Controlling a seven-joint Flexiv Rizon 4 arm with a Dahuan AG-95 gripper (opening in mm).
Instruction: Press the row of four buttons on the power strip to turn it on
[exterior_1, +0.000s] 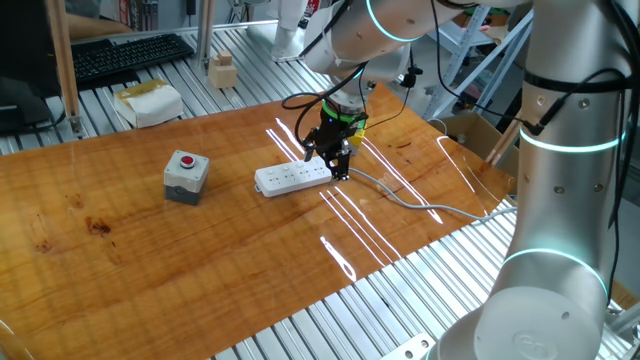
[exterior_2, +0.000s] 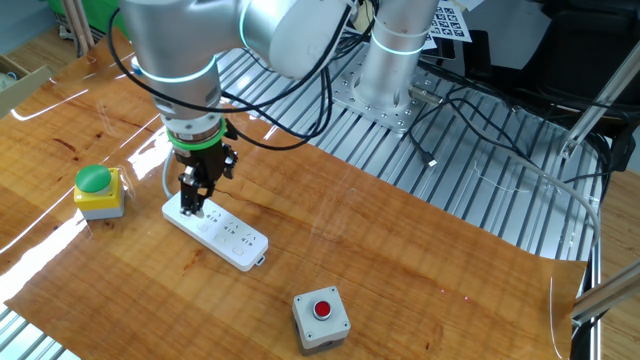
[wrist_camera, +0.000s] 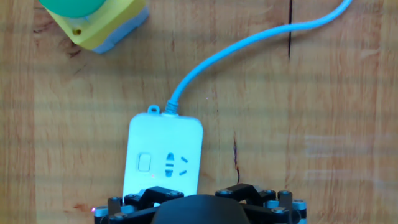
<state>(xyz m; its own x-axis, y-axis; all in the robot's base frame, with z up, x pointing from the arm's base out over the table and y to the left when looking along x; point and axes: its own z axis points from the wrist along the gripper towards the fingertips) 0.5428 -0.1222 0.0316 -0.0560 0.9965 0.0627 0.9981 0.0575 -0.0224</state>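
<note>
The white power strip (exterior_1: 290, 178) lies flat near the middle of the wooden table, its grey cable (exterior_1: 410, 200) trailing off to the right. My gripper (exterior_1: 328, 165) hangs just above the strip's cable end, fingers pointing down with a gap between them and nothing held. The other fixed view shows the gripper (exterior_2: 195, 200) over the left end of the strip (exterior_2: 228, 238). In the hand view the strip's end (wrist_camera: 163, 155) fills the lower middle. One small switch (wrist_camera: 145, 163) sits beside a socket; the other buttons are hidden under my hand.
A grey box with a red round button (exterior_1: 186, 175) stands left of the strip. A yellow box with a green button (exterior_2: 98, 190) sits close to the strip's cable end. A white box (exterior_1: 148, 102) and a keyboard (exterior_1: 130, 55) lie beyond the table's far edge.
</note>
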